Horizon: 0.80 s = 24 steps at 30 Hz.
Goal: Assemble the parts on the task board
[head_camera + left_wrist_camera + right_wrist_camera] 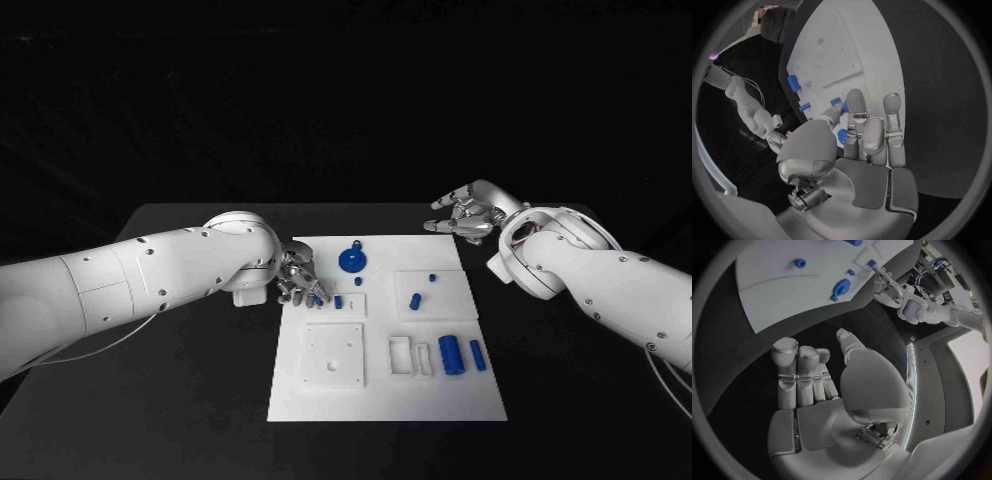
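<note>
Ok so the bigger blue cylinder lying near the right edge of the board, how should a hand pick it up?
Probably by its middle, from straight above. The larger blue cylinder lies flat on the task board, so its rounded long sides are exposed. One finger fits the gap toward the thinner blue piece. The right hand hovers nearer, holding nothing.

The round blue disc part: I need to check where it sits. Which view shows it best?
The head view: the round blue disc part lies unobstructed on the task board, beyond the left hand. The right wrist view shows it small and distant. In the left wrist view I cannot pick it out.
</note>
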Motion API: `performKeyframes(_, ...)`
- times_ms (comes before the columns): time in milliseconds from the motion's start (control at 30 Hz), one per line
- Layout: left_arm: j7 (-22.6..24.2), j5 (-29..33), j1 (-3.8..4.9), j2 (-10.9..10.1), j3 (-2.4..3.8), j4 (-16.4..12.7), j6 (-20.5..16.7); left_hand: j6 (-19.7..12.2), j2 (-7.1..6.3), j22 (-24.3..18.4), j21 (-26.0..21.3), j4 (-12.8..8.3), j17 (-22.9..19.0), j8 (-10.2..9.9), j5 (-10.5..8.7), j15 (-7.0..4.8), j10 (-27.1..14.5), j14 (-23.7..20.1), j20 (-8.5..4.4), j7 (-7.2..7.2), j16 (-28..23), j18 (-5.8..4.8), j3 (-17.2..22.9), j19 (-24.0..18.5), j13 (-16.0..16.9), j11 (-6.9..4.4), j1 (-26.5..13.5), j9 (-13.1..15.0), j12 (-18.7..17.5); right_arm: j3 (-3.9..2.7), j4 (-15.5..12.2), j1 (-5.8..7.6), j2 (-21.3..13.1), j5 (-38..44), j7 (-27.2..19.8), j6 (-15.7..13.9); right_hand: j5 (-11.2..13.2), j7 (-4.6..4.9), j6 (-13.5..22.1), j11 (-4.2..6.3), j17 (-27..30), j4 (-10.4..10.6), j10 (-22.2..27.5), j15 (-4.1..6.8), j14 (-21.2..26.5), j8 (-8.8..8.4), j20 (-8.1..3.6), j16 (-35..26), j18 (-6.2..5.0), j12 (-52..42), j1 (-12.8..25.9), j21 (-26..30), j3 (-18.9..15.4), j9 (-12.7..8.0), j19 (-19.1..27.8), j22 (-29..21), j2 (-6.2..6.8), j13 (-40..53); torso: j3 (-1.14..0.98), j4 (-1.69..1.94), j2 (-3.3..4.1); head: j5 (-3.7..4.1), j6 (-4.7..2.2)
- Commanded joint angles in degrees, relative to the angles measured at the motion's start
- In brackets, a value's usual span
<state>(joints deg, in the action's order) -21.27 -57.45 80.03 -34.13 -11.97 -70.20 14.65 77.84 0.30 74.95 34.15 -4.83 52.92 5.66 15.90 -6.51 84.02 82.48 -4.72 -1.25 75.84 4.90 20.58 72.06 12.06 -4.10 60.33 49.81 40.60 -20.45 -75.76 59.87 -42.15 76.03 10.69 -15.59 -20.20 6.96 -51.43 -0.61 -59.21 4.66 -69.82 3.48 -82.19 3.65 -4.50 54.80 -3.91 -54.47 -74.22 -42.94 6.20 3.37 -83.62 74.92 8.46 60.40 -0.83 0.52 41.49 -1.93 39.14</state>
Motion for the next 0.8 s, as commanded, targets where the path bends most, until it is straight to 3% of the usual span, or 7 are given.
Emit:
performKeyframes(33,0.4,-0.3,-0.07,0.1,-0.04,-0.1,-0.3,-0.4,2.77,1.0,-0.2,-2.0,0.0,-0.3,0.23,-0.07,2.8,0.2,-0.27,-1.02,0.0,-0.16,2.2,0.2,-0.1,-0.65,3.3,0.0,0.2,-0.03,0.0,-0.03,0.1,0.1,-0.5,0.7,-0.3,0.02,0.3,0.07,-0.1,0.0,0.4,0.09,0.0,-0.36,-0.08,-0.2,-0.78,0.3,0.4,0.3,0.3,-0.1,-0.4,5.4,0.03,-0.1,0.0,0.03,-0.03,0.0,0.08)
performKeyframes(800,0.6,-0.3,-0.42,0.1,-0.19,-0.1,-0.3,-0.4,2.77,1.0,-0.2,-2.0,0.0,-0.3,0.23,-0.07,2.8,0.2,-0.27,-1.02,0.0,-0.16,2.2,0.2,-0.1,-0.65,3.3,0.0,0.2,-0.03,0.0,-0.07,0.2,0.1,-0.5,0.7,-0.3,0.02,0.3,0.07,-0.1,0.0,0.4,0.09,0.0,-0.36,-0.08,-0.2,-0.78,0.3,0.4,0.3,0.3,-0.1,-0.4,5.4,0.03,-0.1,0.01,0.03,-0.01,-0.04,0.13)
